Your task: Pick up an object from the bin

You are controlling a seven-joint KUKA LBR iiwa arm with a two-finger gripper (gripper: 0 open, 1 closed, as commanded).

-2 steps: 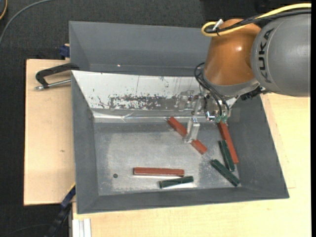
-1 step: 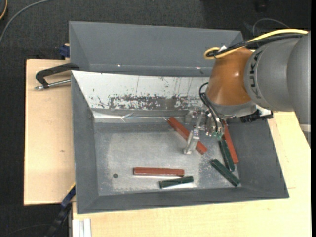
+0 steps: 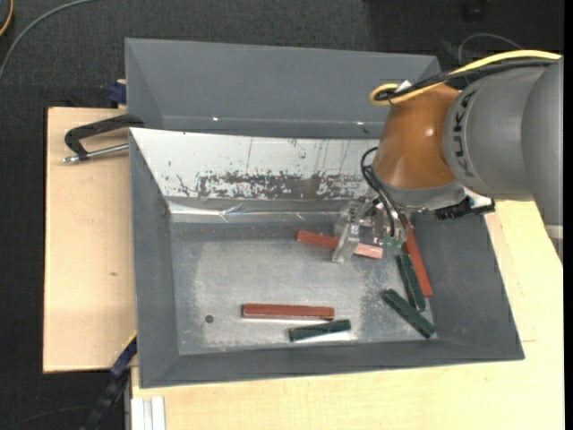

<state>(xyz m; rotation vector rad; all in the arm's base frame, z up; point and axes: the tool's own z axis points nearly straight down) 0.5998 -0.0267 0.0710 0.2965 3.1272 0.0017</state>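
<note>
My gripper (image 3: pixel 363 236) hangs low over the bin's back right part, just under the orange wrist cover. A long red bar runs behind it from the left, touching or nearly so. The bar's paler right end shows on the gripper's right; whether the bar is held cannot be told. A thin red stick (image 3: pixel 419 274) and a dark green bar (image 3: pixel 411 281) lie side by side just to the gripper's right.
A long red-brown bar (image 3: pixel 286 312) lies near the front wall, a dark green bar (image 3: pixel 320 331) just below it. Another dark green bar (image 3: pixel 409 313) lies slantwise at the front right. The arm covers the bin's back right corner.
</note>
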